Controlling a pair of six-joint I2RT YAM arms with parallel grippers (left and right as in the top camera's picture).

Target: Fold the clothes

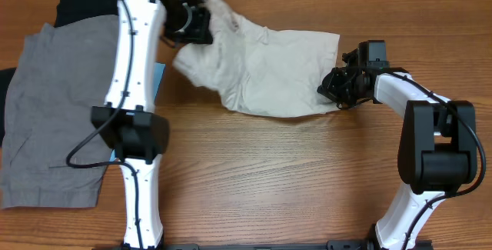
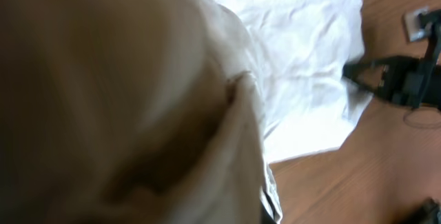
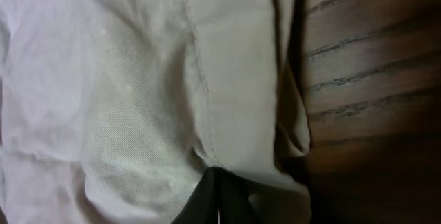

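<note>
The cream-beige shorts [image 1: 269,69] lie spread across the far middle of the wooden table. My left gripper [image 1: 198,21] is at their far left corner, shut on the cloth, which is lifted there. The cloth covers the left and middle of the left wrist view [image 2: 138,100] and hides the jaws. My right gripper [image 1: 332,90] is at the shorts' right edge; in the right wrist view the black fingertips [image 3: 217,200] are pressed together on the cream fabric [image 3: 138,79]. Grey shorts [image 1: 54,111] lie flat at the left. A black piece [image 1: 81,2] lies behind them.
A light-blue piece [image 1: 159,77] peeks out beside the left arm. Bare wooden table [image 1: 292,181] lies in front of the shorts. The right arm shows far off in the left wrist view [image 2: 400,83].
</note>
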